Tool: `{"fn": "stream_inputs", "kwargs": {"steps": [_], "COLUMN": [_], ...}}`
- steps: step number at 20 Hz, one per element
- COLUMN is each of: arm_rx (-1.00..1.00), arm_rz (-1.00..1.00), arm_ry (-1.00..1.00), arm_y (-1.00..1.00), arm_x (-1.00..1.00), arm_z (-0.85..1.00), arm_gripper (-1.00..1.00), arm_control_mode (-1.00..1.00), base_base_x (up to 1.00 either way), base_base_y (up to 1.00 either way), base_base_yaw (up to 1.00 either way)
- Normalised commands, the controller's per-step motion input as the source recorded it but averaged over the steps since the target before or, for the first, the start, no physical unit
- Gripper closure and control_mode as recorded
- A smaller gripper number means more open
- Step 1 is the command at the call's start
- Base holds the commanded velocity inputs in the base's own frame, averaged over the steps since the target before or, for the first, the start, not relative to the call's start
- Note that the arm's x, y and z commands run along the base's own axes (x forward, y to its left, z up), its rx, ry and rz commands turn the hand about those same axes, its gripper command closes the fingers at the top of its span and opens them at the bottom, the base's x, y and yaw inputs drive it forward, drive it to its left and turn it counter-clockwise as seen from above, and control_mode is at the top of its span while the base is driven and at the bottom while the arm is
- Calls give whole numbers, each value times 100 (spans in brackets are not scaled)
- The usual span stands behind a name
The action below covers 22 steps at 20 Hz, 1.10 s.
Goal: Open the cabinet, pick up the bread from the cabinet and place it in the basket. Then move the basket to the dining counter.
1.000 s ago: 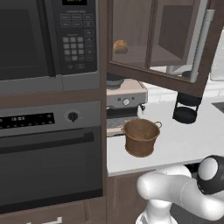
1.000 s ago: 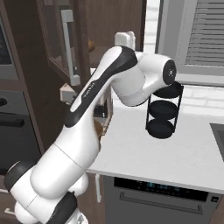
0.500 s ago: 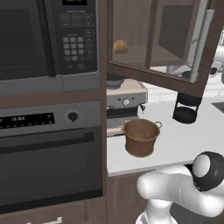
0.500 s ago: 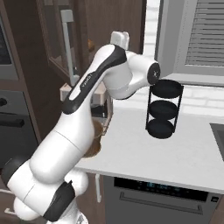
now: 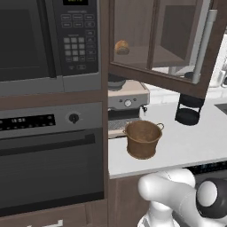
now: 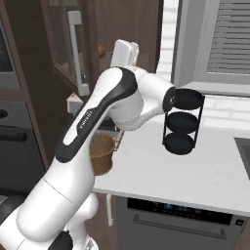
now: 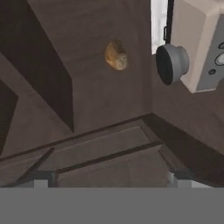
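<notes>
The bread (image 5: 121,47) is a small, rounded golden-brown bun with a darker, mottled crust; it sits on the wooden shelf inside the cabinet (image 5: 133,26), in the upper middle of the left base view, and shows in the upper middle of the hand view as a slightly oval lump whose long axis runs roughly top to bottom of that frame. The cabinet is dark brown wood with a matte grain, and its glass-panelled door (image 5: 177,48) stands swung open at the upper right of the left base view, its long silver bar handle (image 5: 201,42) running nearly upright. Below, at the centre of that view, the basket (image 5: 142,138) stands upright on the white worktop (image 5: 186,142): a round, bucket-shaped copper-brown vessel, mouth up, with a small loop handle on its right side. The gripper (image 7: 112,179) has its fingers spread wide with nothing between them; the two dark tips sit far apart at the bottom of the hand view, below the bun. A black stacked round canister rack (image 6: 181,122) stands on the worktop at the right of the right base view.
</notes>
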Motion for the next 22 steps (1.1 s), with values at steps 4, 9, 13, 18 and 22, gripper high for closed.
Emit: {"fn": "stream_inputs", "kwargs": {"steps": [4, 9, 13, 18, 22], "arm_rx": [4, 3, 1, 0, -4], "arm_rz": [8, 13, 11, 7, 2], "arm_ry": [1, 1, 2, 0, 0], "arm_y": [86, 97, 100, 100, 100], "arm_x": [-61, -96, -100, -88, -17], "arm_z": [0, 0, 0, 0, 3], "arm_gripper": [-100, -100, -100, -100, -100], "arm_control_mode": [-100, -100, -100, -100, -100], "base_base_x": [0, 0, 0, 0, 0], "base_base_y": [0, 0, 0, 0, 0], "base_base_yaw": [0, 0, 0, 0, 0]}}
